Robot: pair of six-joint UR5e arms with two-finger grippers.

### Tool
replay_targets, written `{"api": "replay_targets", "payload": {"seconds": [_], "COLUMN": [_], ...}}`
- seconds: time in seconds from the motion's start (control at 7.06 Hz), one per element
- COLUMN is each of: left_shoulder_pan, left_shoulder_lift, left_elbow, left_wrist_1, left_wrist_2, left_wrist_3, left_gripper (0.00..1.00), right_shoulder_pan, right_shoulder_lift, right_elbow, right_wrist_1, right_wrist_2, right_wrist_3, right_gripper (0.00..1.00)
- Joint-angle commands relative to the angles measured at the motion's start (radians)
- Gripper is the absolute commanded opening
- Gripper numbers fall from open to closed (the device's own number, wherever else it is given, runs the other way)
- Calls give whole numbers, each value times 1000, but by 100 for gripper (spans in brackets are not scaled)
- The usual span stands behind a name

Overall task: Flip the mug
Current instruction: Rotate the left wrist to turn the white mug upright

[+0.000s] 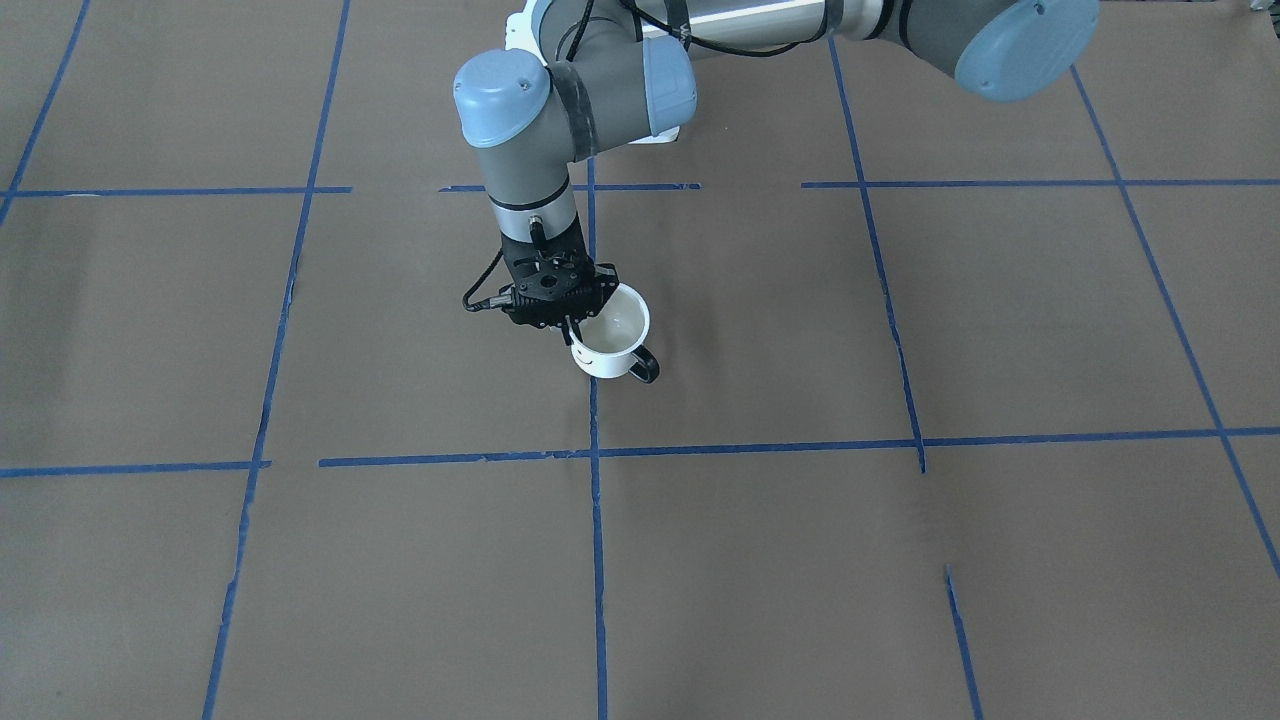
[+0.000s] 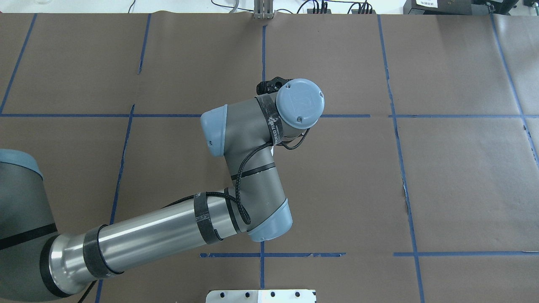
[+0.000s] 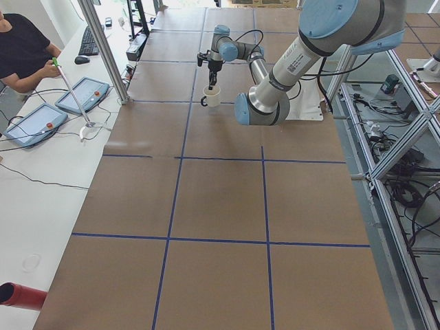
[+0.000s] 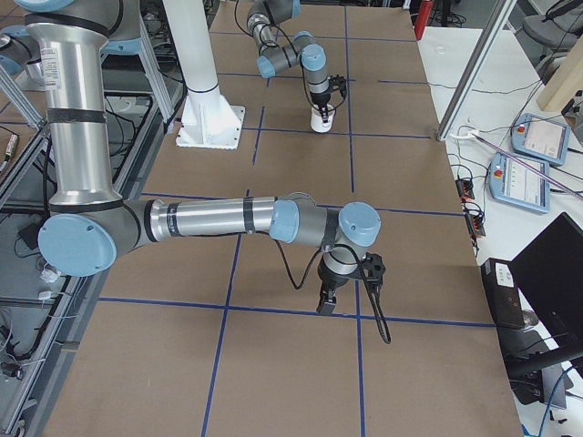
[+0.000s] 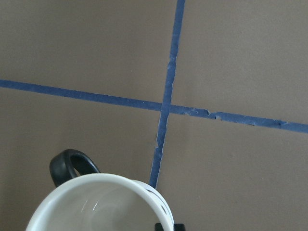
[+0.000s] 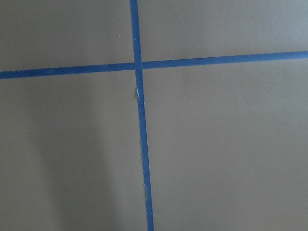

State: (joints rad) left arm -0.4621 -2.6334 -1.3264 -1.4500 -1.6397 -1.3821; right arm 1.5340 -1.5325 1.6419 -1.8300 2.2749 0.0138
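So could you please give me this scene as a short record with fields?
mug: white, mouth up, nothing seen inside
handle: black, on the side away from the gripper
left gripper: above the mug, shut on its rim
right gripper: far from the mug, over bare table; open or shut cannot be told
table: brown, marked with blue tape

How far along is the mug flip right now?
Looks mostly done: the mug is mouth-up, its white interior showing. In hand: the left gripper pinches its rim, roughly across from the handle. Left: confirm that the base rests on the table, which I cannot tell, then open and withdraw. The right gripper hangs well away from the mug.
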Motion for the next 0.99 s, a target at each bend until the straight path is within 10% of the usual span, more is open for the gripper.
{"api": "replay_targets", "payload": {"seconds": [0.0,0.57,0.71,0.85], "left_shoulder_pan": [7,28,30,34], "left_shoulder_lift": [-2,-2,0,1], "left_elbow": [1,1,1,-2], "left_wrist_1": [0,-15,-16,-20], "left_wrist_2": [1,3,4,4], "left_wrist_3": [0,-8,-6,-9], "left_gripper": [0,0,88,100], "right_shoulder_pan": [0,0,0,0], "right_shoulder_lift": [0,0,0,0], "right_elbow": [1,1,1,1], "right_wrist_1": [0,0,0,0], "right_wrist_2": [0,0,0,0], "right_wrist_3": [0,0,0,0], "right_gripper": [100,100,100,100]}}
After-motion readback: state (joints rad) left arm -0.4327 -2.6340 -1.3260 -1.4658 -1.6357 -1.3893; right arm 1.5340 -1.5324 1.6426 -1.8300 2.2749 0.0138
